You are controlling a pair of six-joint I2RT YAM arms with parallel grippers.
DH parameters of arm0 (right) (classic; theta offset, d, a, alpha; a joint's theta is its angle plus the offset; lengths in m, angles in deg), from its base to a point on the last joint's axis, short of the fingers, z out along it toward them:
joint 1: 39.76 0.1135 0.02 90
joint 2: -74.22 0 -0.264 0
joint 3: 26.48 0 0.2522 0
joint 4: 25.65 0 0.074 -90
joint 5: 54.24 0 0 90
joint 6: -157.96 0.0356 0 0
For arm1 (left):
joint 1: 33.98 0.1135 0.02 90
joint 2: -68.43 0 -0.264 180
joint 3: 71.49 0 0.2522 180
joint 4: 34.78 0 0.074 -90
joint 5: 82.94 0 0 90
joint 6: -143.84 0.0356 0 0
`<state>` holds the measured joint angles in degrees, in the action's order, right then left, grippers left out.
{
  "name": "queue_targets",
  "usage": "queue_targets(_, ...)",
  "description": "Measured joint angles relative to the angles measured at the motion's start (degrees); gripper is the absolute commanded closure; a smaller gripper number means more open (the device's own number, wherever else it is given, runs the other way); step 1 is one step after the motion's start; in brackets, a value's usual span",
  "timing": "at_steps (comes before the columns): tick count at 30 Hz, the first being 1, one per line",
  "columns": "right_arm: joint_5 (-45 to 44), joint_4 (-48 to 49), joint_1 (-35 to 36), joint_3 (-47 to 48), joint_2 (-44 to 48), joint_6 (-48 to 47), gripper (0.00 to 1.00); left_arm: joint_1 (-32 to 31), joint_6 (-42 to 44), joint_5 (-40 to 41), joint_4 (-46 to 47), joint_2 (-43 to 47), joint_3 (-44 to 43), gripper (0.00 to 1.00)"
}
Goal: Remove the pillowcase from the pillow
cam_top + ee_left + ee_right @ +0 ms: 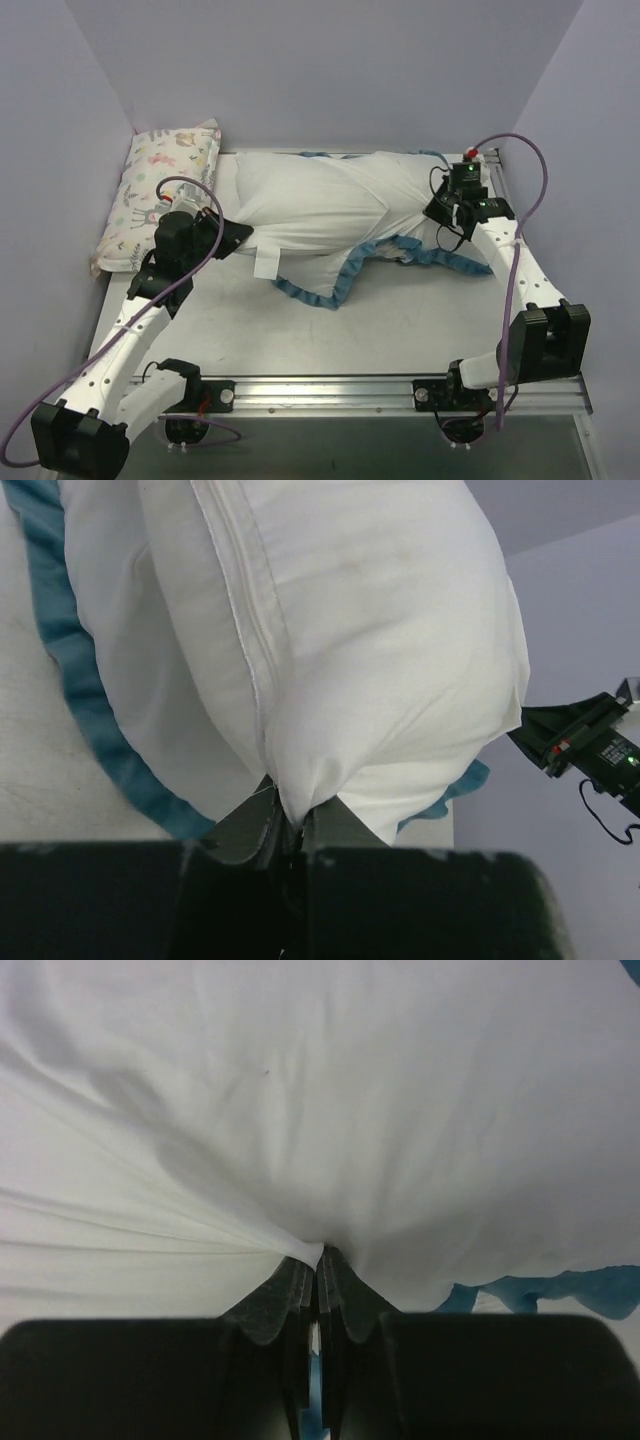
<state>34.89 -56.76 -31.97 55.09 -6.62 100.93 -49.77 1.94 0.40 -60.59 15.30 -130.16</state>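
Half off, roughly: the white pillow (285, 200) lies across the worktop (400, 320), left end bare. Left fingers (247, 836) pinch its corner; right fingers (275, 1300) clamp the inside-out pillowcase (400, 195) sleeving the rest.

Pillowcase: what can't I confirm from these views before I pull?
- Top view: where the pillowcase ends and the pillow begins; both white, folds merge.
- Right wrist view: whether the right gripper pinches pillowcase alone or pillow too; white cloth fills the frame.
- Left wrist view: fingertips of the left gripper, buried in the pillow corner.
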Motion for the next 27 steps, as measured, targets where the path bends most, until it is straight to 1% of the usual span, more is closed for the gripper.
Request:
queue_targets(4, 8.79, -1.97, -7.67, -0.33, -0.04, 0.42, 1.0, 2.19, 0.0, -4.94, -1.44, 1.16, -0.68, 1.0)
queue_targets(6, 11.8, -2.95, -9.25, -0.33, -0.04, 0.55, 1.0, 3.26, 0.0, -6.93, -2.34, 1.49, -0.68, 1.0)
queue_targets(9, 12.35, -3.48, -8.79, -0.74, -0.02, 0.33, 1.0, 3.85, -0.42, -8.33, -2.51, 2.27, 0.63, 1.0)
queue_targets(12, 9.07, -3.43, -5.95, -1.53, 0.35, -0.68, 1.0, 3.04, -1.07, -7.54, -1.36, 4.63, 5.77, 1.0)
queue_targets(13, 7.28, -3.48, -4.24, -2.01, 0.85, -1.33, 0.93, 2.03, -1.14, -6.45, -1.44, 5.27, 7.61, 1.0)
queue_targets(14, 5.99, -3.48, -2.93, -2.36, 1.46, -1.86, 0.89, 0.9, -1.22, -5.29, -1.6, 5.64, 9.25, 0.99)
queue_targets(15, 4.83, -3.5, -1.79, -2.67, 2.08, -2.43, 0.86, -0.11, -1.25, -4.42, -1.88, 5.86, 10.71, 0.75)
queue_targets(16, 3.78, -3.56, -0.81, -2.86, 2.86, -2.99, 0.8, -1.03, -1.05, -3.58, -2.58, 5.92, 12.09, 0.63)
queue_targets(17, 2.95, -3.67, -0.09, -2.97, 3.74, -3.41, 0.76, -1.4, -0.81, -3.04, -3.43, 5.92, 12.85, 0.52)
queue_targets(18, 2.16, -3.8, 0.55, -3.1, 4.72, -4.13, 0.72, -1.6, -0.57, -2.49, -4.76, 6.1, 13.11, 0.42)
queue_targets(19, 1.4, -3.96, 1.07, -3.3, 5.81, -4.74, 0.66, -1.7, -0.15, -1.88, -6.14, 6.49, 13.14, 0.33)
queue_targets(20, 0.9, -4.09, 1.55, -3.48, 6.97, -5.16, 0.62, -1.7, 0.37, -1.2, -7.32, 7.34, 13.09, 0.3)
queue_targets(21, 0.52, -4.26, 2.08, -3.61, 8.15, -5.86, 0.59, -1.75, 0.68, -0.33, -8.87, 8.66, 12.81, 0.28)
queue_targets(22, 0.15, -4.39, 2.54, -3.72, 9.33, -6.34, 0.53, -1.75, 1.29, 0.72, -10.75, 10.08, 12.13, 0.26)
queue_targets(23, -0.24, -4.48, 3.04, -3.76, 10.45, -6.78, 0.49, -1.75, 1.9, 1.88, -12.5, 11.56, 11.06, 0.25)
queue_targets(25, -0.81, -4.48, 4.37, -3.76, 12.74, -8.02, 0.42, -1.79, 3.15, 4.46, -16.15, 13.55, 7.3, 0.23)
queue_targets(27, -1.29, -4.46, 6.05, -3.74, 14.32, -9.16, 0.38, -1.81, 4.31, 7.1, -17.88, 14.19, 2.47, 0.2)
